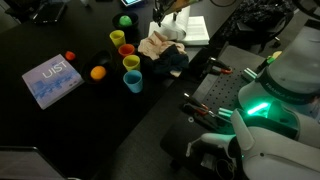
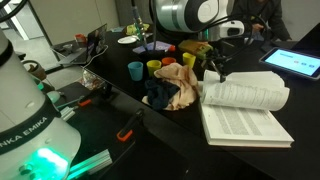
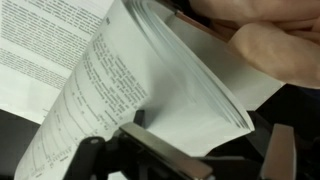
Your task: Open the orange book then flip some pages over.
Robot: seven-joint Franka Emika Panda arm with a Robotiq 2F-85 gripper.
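In the wrist view, the gripper's (image 3: 200, 150) two dark fingers (image 3: 130, 140) stand spread at the bottom edge. A curved sheaf of thin white printed pages (image 3: 150, 80) arches across and above them, not visibly pinched. Whether a finger presses the paper from beneath, I cannot tell. The orange book (image 2: 245, 125) already lies open at the lower right in an exterior view, with one printed page flat and face up. The lifted sheaf stands over its far side, so opening looks done and the flip seems about halfway, since the leaves have not yet been laid down on the other side. Its spine appears to run roughly left to right across that frame, with the open spread stretching from the lower edge away from the camera. Beyond it, left of centre, lies a crumpled heap of tan and dark cloth (image 2: 170, 90), then a cluster of small coloured plastic cups (image 2: 153, 67). A tablet with a lit screen (image 2: 295, 60) rests at the right edge.
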